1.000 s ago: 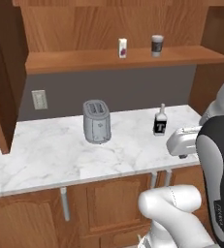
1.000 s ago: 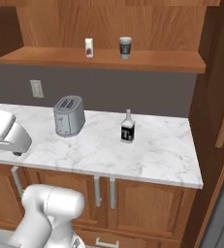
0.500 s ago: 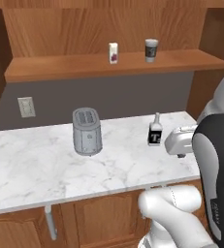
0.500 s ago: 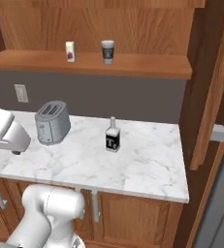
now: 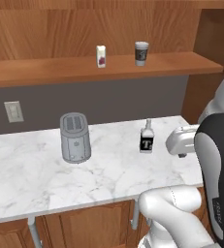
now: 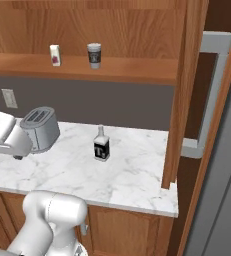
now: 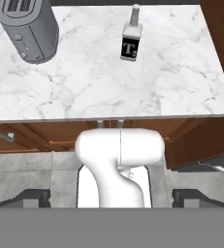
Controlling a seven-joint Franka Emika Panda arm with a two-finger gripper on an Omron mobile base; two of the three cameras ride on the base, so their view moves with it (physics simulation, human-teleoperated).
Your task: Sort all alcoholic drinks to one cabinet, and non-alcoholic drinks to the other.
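The arm is folded back over its own base, with the hand held high and looking steeply down onto the white-veined marble worktop (image 5: 31, 179). The claw's fingertips show at the lower left and right of the hand view; going by its reading, the jaws stand wide apart, and nothing is seen held.

Below and ahead of the claw to the left stands a grey metal toaster (image 7: 30, 30), rounded at the corners with two slots on top; its top edge is cut off in the hand view. To the right of it, also ahead of the claw, stands the clear squarish bottle (image 7: 131, 40), upright on the marble, with a short neck and a black label bearing a white letter.

Higher up, on the brown wooden shelf (image 5: 45, 75) against the back wall, the small white carton (image 5: 101, 55) with a red-pink mark stands left of the paper coffee cup (image 5: 141, 53), white-lidded with a dark sleeve. The mark on the carton is too small to read.

Wooden cabinet fronts run under the worktop.
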